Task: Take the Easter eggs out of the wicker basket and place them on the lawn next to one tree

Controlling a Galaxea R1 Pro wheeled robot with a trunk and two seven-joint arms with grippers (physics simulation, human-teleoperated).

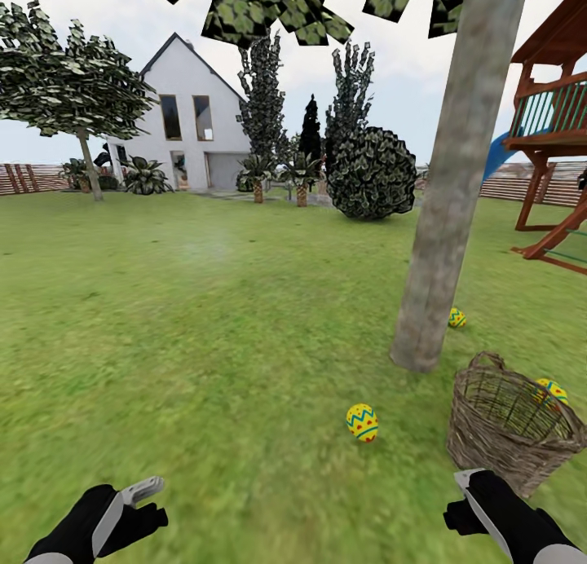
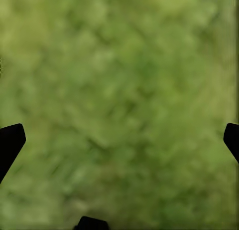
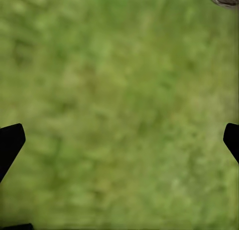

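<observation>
A: How do the Easter eggs look, and how many?
B: Yellow with blue-teal zigzag bands and red dots. Three: one egg on the lawn just in front of the tree, a second egg beside the trunk's far side, a third egg seen at the far rim of the wicker basket, near the trunk.
A: The claws?
B: Left claw and right claw both spread wide over grass, holding nothing.
</observation>
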